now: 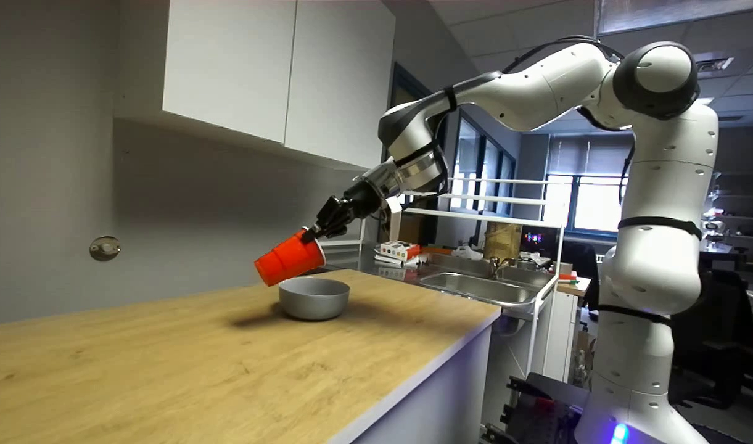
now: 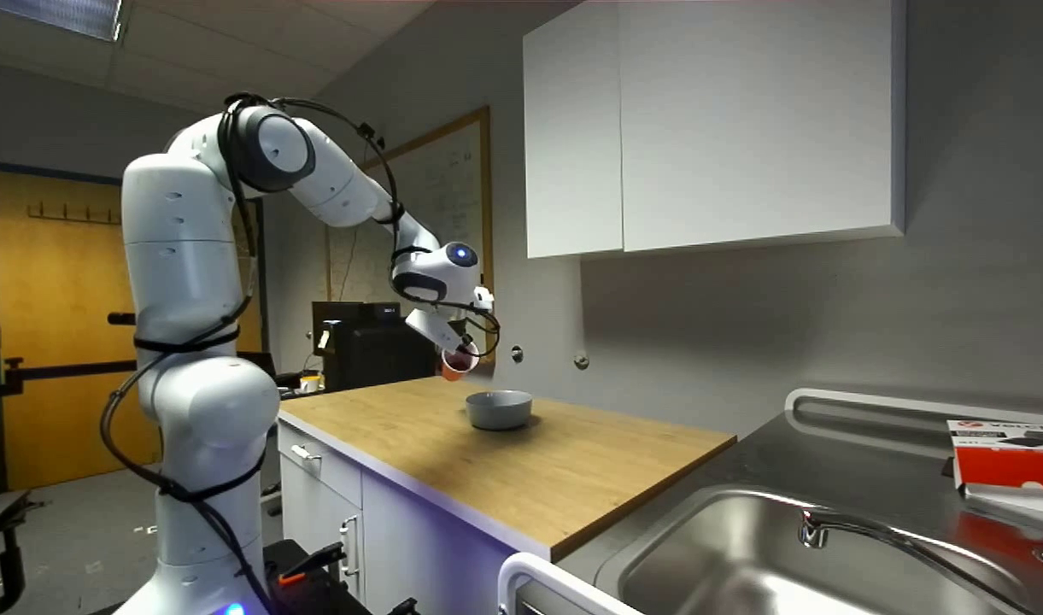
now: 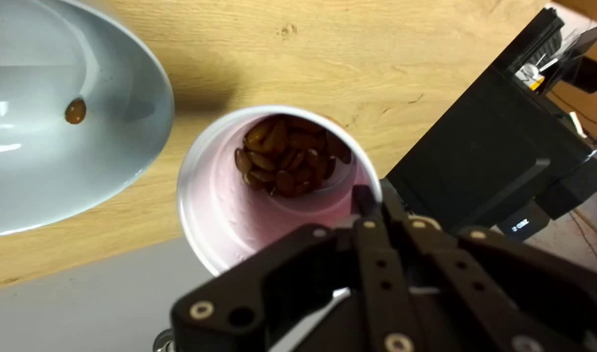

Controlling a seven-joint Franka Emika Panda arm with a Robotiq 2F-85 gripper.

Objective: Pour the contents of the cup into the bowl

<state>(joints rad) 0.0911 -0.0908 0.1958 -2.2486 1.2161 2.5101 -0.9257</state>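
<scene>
Above a pale wooden counter [image 1: 166, 376], a red plastic cup [image 1: 288, 258] is held in the air by a robot's gripper [image 3: 378, 198], tilted well over, its base pointing down and away from the arm [image 1: 536, 86]. The gripper's fingers are clamped on the cup's wall at the rim, one inside and one outside. Below and just to one side of the cup, apart from it, a grey bowl [image 1: 314, 302] stands upright on the counter. The wrist view looks into the cup's pale mouth: a heap of brown almonds [image 3: 283, 161] lies toward the bottom, and a single almond [image 3: 76, 111] lies inside the bowl.

In an exterior view, a red and white box [image 2: 1008, 465] beside the metal sink [image 2: 709, 572] carries a line of printed lettering, too distorted to read with certainty. The wrist view also shows a black machine [image 3: 474, 146] with a small lit display [image 3: 519, 225], its characters too blurred to make out.
</scene>
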